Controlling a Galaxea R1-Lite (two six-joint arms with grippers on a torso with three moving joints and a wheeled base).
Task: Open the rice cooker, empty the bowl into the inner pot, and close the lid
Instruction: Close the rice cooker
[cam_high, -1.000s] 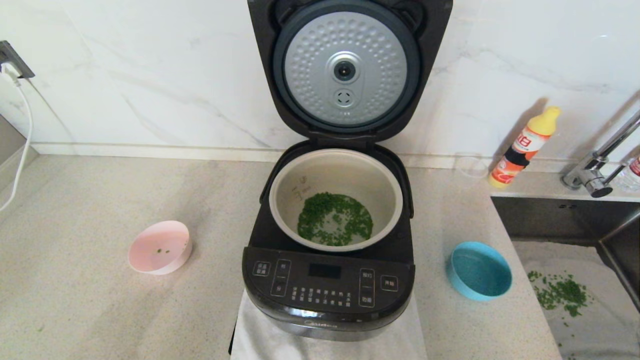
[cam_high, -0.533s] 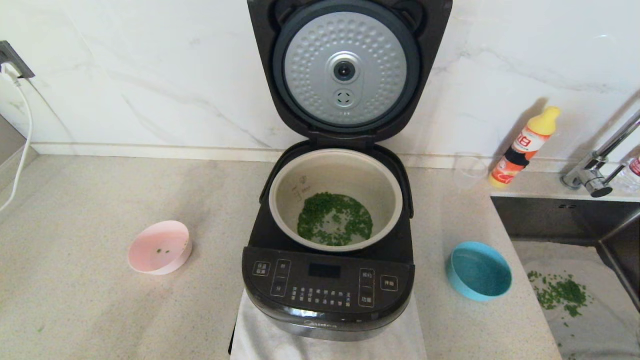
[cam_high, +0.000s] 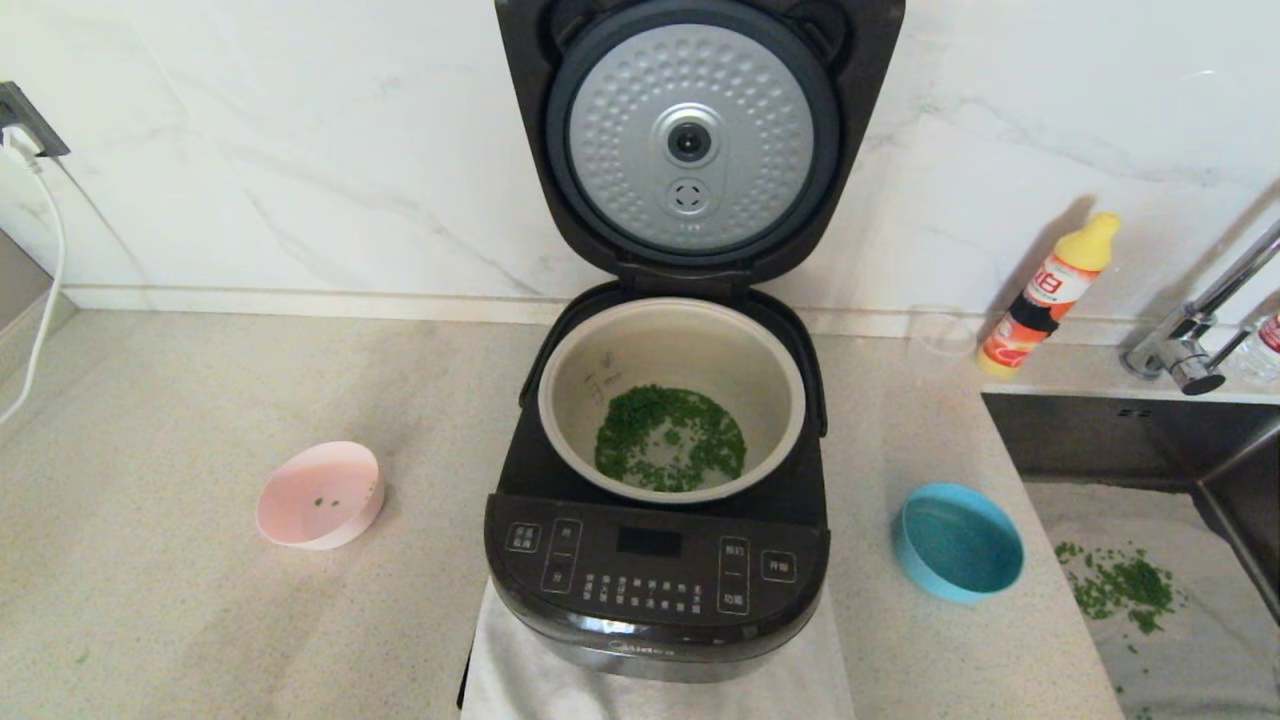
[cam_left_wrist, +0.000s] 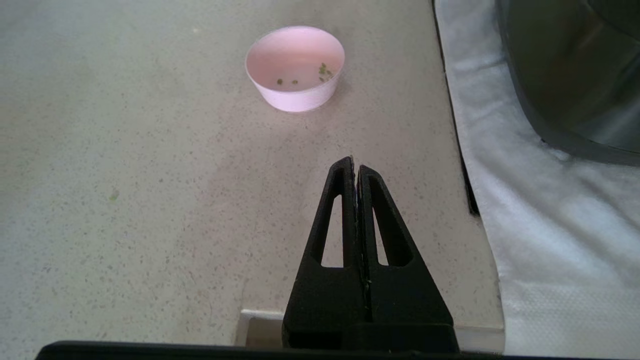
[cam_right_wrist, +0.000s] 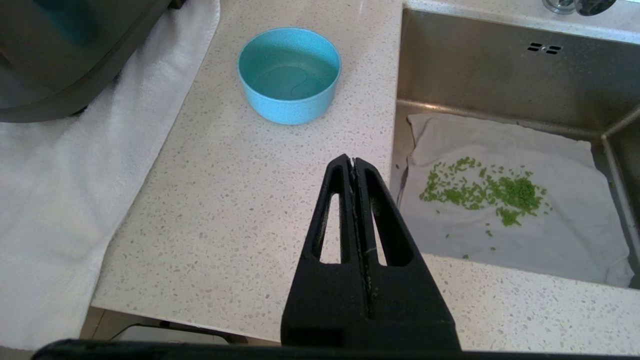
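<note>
The black rice cooker (cam_high: 655, 575) stands in the middle of the counter with its lid (cam_high: 690, 140) swung upright, the dimpled silver underside facing me. Green bits lie on the bottom of the pale inner pot (cam_high: 672, 335). A pink bowl (cam_high: 320, 495) (cam_left_wrist: 295, 67) holding a few green bits sits left of the cooker. An empty blue bowl (cam_high: 958, 542) (cam_right_wrist: 289, 75) sits to its right. My left gripper (cam_left_wrist: 354, 167) is shut and empty over the counter's front edge, well short of the pink bowl. My right gripper (cam_right_wrist: 353, 162) is shut and empty, short of the blue bowl.
A white cloth (cam_high: 520, 680) lies under the cooker. The sink (cam_high: 1130, 440) at the right holds a cloth strewn with green bits (cam_right_wrist: 480, 190). A yellow bottle (cam_high: 1050, 295), a clear cup (cam_high: 942, 332) and a tap (cam_high: 1195, 330) stand at the back right. A cable (cam_high: 40, 290) hangs at far left.
</note>
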